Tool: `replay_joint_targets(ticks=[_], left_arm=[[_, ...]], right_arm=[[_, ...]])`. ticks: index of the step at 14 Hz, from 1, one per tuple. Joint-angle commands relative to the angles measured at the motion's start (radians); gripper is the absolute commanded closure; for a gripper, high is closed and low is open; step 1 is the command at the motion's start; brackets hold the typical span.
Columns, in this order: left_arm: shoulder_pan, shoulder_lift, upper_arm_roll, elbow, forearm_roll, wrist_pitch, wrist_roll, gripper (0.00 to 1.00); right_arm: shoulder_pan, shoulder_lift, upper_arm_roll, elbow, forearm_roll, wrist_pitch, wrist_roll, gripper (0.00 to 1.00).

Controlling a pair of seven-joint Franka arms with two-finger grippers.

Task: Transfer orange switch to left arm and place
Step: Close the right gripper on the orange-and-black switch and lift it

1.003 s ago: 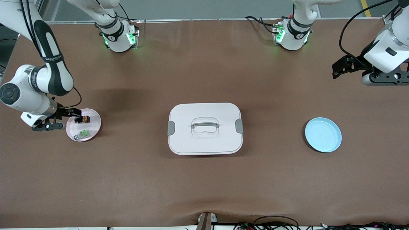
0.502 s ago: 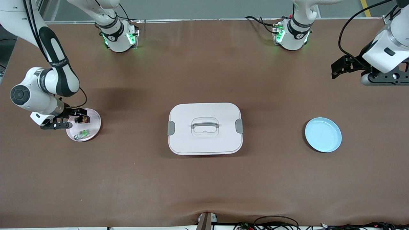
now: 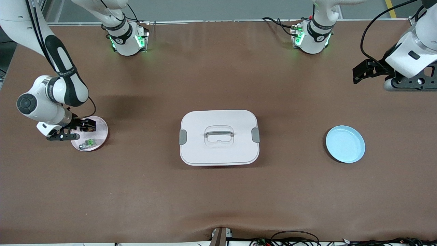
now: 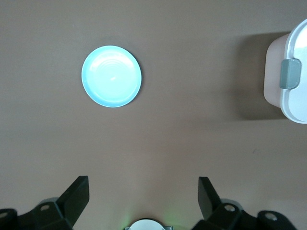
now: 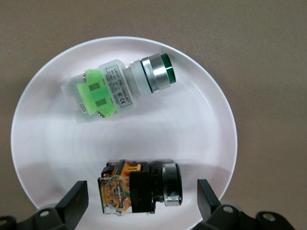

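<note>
The orange switch (image 3: 90, 127) lies on its side on a pale pink plate (image 3: 101, 134) toward the right arm's end of the table. In the right wrist view the switch (image 5: 138, 190) sits between the spread fingers of my right gripper (image 5: 141, 197), with a gap on each side. My right gripper (image 3: 88, 125) is open, low over the plate. The white box (image 3: 218, 150) stands mid-table. My left gripper (image 3: 361, 71) is open and empty, up over bare table at the left arm's end; its wrist view (image 4: 144, 189) shows tabletop and a white rounded part of another arm between the fingers.
A green-and-clear component (image 3: 88, 142) lies on the same pink plate, nearer the front camera than the switch, also seen in the right wrist view (image 5: 115, 91). A light blue plate (image 3: 345, 144) lies toward the left arm's end. The box's edge (image 4: 292, 81) and blue plate (image 4: 111, 76) show below the left wrist.
The right arm's elbow and wrist have swung in toward the plate, and its open gripper now straddles the switch. The left gripper has drifted slightly.
</note>
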Motion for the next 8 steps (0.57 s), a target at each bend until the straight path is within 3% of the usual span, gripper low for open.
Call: replay_joint_targets(ticks=[1, 8], left_arm=[[-0.002, -0.012, 0.000, 0.001, -0.013, 0.000, 0.016, 0.00], [0.007, -0.012, -0.017, 0.001, -0.004, 0.003, 0.018, 0.00]], right_arm=[[-0.005, 0.030, 0.008, 0.013, 0.008, 0.008, 0.010, 0.00], [-0.005, 0.042, 0.008, 0.013, 0.008, 0.008, -0.003, 0.00]])
